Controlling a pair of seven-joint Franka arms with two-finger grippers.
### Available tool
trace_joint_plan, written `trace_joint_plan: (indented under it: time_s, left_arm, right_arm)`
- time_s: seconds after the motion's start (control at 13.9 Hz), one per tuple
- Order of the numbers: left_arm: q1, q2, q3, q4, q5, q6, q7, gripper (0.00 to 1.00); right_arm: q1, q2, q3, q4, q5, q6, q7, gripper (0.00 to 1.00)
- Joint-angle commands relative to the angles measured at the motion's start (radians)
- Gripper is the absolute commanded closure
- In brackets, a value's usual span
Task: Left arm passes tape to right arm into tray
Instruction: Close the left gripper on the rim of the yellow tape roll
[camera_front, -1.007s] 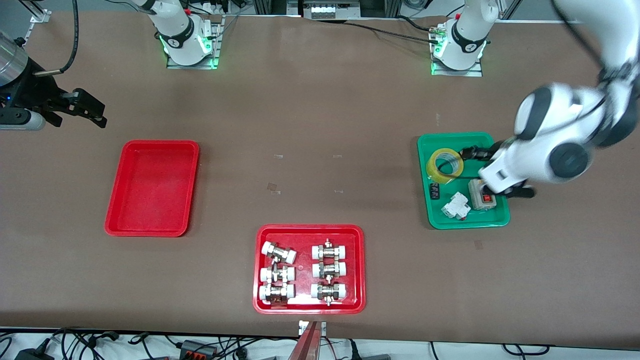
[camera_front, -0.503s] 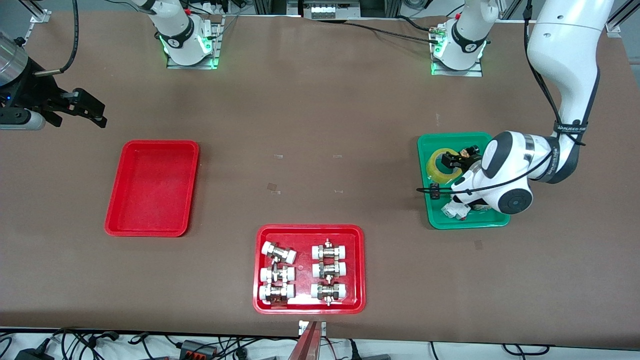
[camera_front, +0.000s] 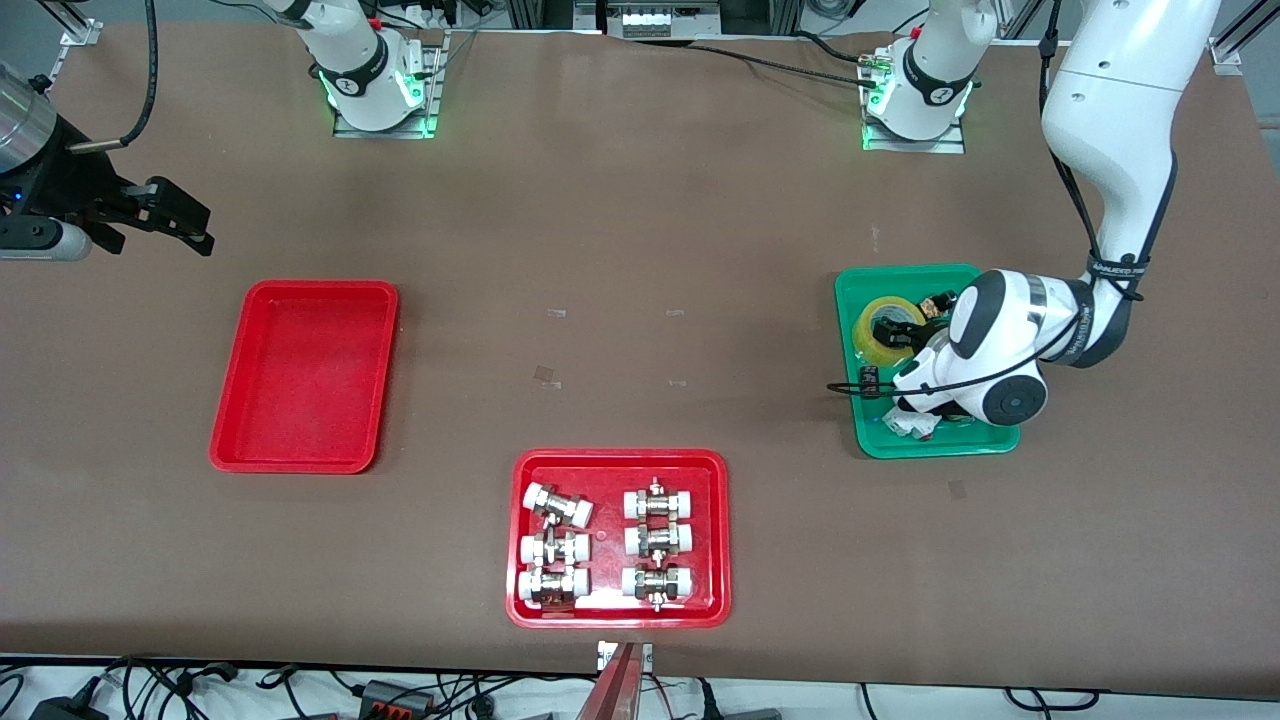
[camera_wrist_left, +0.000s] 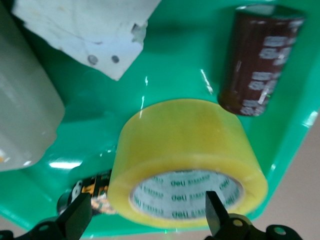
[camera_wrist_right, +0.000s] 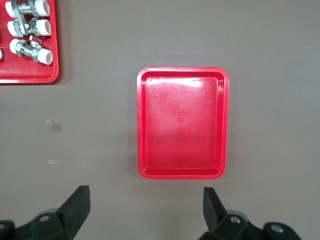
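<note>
1. The table (camera_front: 640, 300) carries the empty red tray (camera_front: 305, 375) toward the right arm's end.
2. The green tray (camera_front: 850, 290) holds the tape (camera_front: 880, 340), lying on its side.
3. The left pincer (camera_wrist_left: 145, 220), fingers apart, straddles the tape; lower it squarely before clamping.
4. The right pincer (camera_wrist_right: 145, 210), fingers apart, waits above the table near the red tray.
</note>
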Motion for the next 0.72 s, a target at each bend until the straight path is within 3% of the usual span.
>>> trace_joint_plan:
  time_s: [0.0,0.07,0.14,0.36,0.43,0.65]
  left_arm:
    - [0.003,-0.050,0.000,-0.066,0.009,0.034,-0.032,0.00]
    - [-0.004,-0.050,0.000,-0.068,0.011,0.034,-0.062,0.03]
    - [-0.009,-0.052,0.000,-0.076,0.012,0.034,-0.072,0.18]
    - [-0.006,-0.076,0.000,-0.077,0.016,0.010,-0.067,0.89]
    - [-0.006,-0.078,0.000,-0.065,0.016,-0.024,-0.063,0.99]
    - [0.000,-0.082,-0.002,-0.048,0.022,-0.038,-0.060,0.99]
  right_arm:
    - [0.003,0.008,0.002,0.020,-0.008,-0.016,0.000,0.00]
    - [0.003,0.008,0.002,0.020,-0.008,-0.016,0.000,0.00]
    - [0.003,0.008,0.002,0.020,-0.008,-0.016,0.000,0.00]
    - [0.003,0.008,0.002,0.018,-0.008,-0.014,0.000,0.00]
    - [0.003,0.008,0.002,0.020,-0.008,-0.016,0.000,0.00]
    - [0.003,0.008,0.002,0.018,-0.008,-0.014,0.000,0.00]
